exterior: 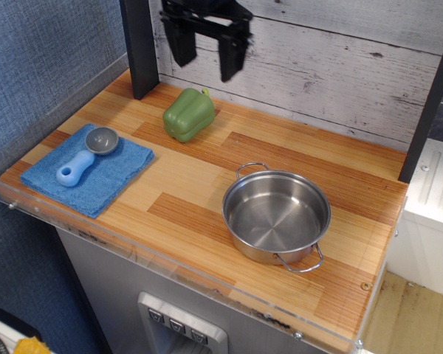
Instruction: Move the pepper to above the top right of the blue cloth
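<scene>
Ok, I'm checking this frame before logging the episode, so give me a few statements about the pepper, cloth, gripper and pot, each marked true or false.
1. The pepper rests on the wooden counter, apart from the blue cloth. True.
2. The gripper is clamped on the pepper. False: it hangs open above the pepper, holding nothing.
3. A grey scoop with a light-blue handle lies on the blue cloth. True.
4. The steel pot has the pepper inside it. False: the pot is empty.
5. The pepper sits to the front left of the cloth. False: it is beyond the cloth's far right corner, toward the back wall.
</scene>
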`<state>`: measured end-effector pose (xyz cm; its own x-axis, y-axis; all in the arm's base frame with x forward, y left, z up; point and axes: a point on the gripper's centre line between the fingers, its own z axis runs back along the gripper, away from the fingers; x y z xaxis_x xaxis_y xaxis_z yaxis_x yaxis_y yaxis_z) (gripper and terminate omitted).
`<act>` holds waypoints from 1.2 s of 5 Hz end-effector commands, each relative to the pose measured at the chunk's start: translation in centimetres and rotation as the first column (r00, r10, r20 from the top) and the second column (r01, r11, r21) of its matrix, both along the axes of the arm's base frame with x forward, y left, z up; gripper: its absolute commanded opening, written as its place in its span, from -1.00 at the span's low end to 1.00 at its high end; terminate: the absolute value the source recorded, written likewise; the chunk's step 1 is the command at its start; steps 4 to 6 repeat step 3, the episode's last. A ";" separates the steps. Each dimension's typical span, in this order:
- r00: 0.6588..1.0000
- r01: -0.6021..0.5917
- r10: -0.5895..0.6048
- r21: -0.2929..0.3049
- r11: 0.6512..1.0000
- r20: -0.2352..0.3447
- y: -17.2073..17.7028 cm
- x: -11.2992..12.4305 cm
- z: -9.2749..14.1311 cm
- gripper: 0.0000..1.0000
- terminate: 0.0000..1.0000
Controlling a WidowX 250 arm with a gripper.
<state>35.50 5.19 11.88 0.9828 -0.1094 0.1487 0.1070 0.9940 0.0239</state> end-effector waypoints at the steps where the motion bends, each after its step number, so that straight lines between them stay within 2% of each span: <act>1: 0.998 0.058 -0.058 0.038 0.998 -0.018 -2.5 -3.8 2.1 1.00 -1.00; 2: 0.998 0.058 -0.058 0.038 0.998 -0.018 -2.5 -3.8 2.1 1.00 -1.00; 3: 0.998 0.058 -0.058 0.038 0.998 -0.018 -2.5 -3.8 2.1 1.00 1.00; 6: 0.998 0.058 -0.058 0.038 0.998 -0.018 -2.5 -3.8 2.1 1.00 1.00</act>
